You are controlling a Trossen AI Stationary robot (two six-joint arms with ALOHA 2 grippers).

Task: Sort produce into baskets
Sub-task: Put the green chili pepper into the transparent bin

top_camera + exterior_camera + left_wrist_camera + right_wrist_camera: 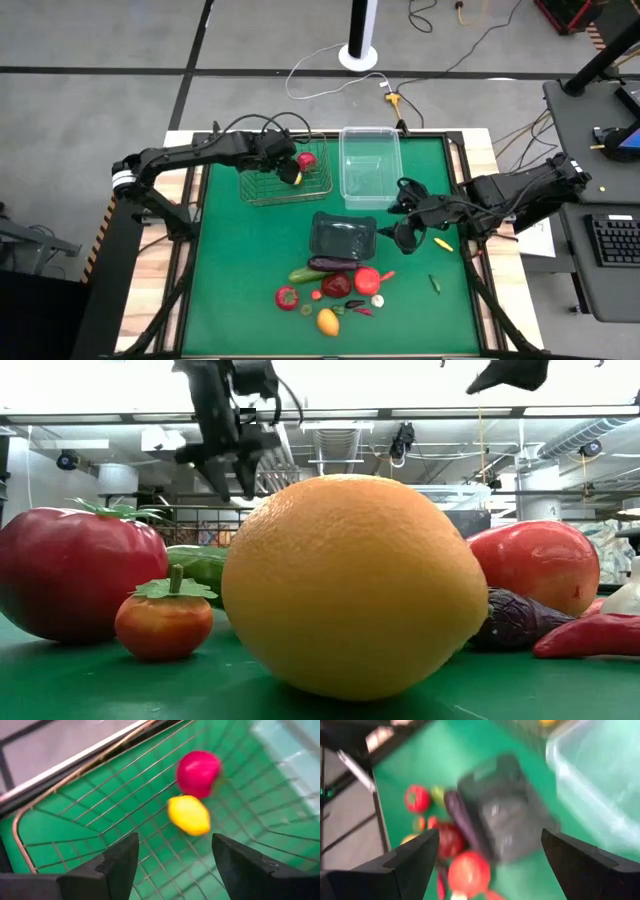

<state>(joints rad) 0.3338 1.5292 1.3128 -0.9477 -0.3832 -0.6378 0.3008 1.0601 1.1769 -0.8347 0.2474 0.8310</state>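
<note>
High view: left gripper (296,172) hangs open over the wire basket (262,190), where a lemon (189,814) and a red fruit (198,772) lie. Right gripper (405,226) is open beside the dark tray (343,236). No writing can be read

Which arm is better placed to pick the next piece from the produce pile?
Right. The right end effector is open beside the dark glossy tray, near the purple eggplant. The left end effector is open over the metal wire basket, farther away.

Grey floor (100,40) with dark seams, white cable (330,80), keyboard (612,240) on side desk.
</note>
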